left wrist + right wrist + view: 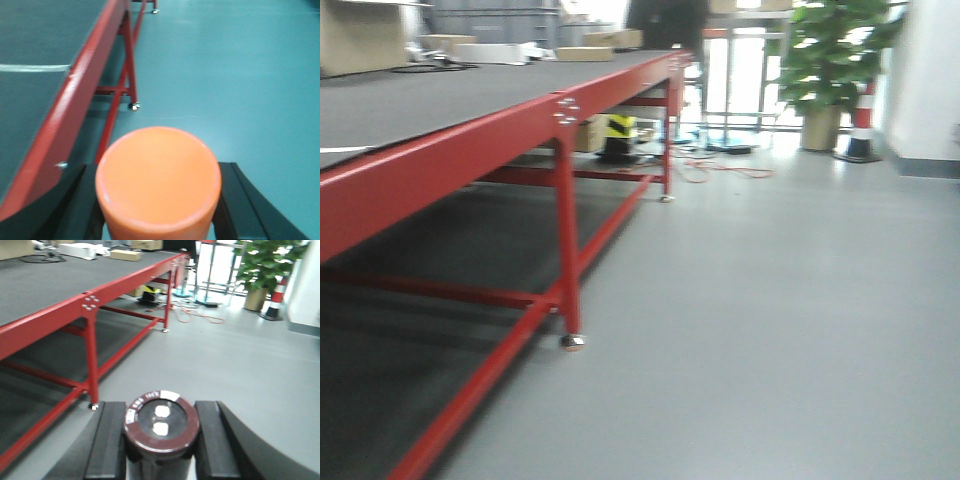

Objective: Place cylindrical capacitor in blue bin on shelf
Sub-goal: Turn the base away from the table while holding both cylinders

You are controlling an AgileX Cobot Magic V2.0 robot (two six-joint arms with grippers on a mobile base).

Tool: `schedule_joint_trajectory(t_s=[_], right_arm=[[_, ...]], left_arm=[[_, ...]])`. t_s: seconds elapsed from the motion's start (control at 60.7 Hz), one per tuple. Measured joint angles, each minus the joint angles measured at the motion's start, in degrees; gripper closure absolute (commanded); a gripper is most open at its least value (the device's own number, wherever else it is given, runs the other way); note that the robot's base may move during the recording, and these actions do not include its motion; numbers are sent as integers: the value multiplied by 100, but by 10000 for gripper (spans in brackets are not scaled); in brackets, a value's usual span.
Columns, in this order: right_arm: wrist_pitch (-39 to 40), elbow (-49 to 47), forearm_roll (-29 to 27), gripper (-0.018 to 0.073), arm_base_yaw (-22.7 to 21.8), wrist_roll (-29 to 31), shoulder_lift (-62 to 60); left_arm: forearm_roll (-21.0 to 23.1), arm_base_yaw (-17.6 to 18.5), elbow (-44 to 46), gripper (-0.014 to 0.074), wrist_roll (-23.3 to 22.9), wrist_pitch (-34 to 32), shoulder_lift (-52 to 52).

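Beside the red-framed surface (45, 285), right fingers (107, 440) pinched the cylindrical capacitor (161, 422), while left fingers (245, 210) pinched an orange cylinder (158, 180).

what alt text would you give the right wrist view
The right gripper holds a dark cylindrical capacitor between its black fingers, its top face toward the camera. Beyond, a long red-framed table stands on grey floor, with a potted plant and a striped cone far off.
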State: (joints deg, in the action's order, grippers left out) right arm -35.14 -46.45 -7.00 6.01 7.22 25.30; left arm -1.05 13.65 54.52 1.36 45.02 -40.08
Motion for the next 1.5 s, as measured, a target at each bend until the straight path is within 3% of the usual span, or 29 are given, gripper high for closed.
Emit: schedule_joint_trajectory(t_s=[1.499], right_arm=[[0, 0, 0, 658, 0, 2, 0]], left_arm=[[11, 0, 0, 707, 0, 0, 0]])
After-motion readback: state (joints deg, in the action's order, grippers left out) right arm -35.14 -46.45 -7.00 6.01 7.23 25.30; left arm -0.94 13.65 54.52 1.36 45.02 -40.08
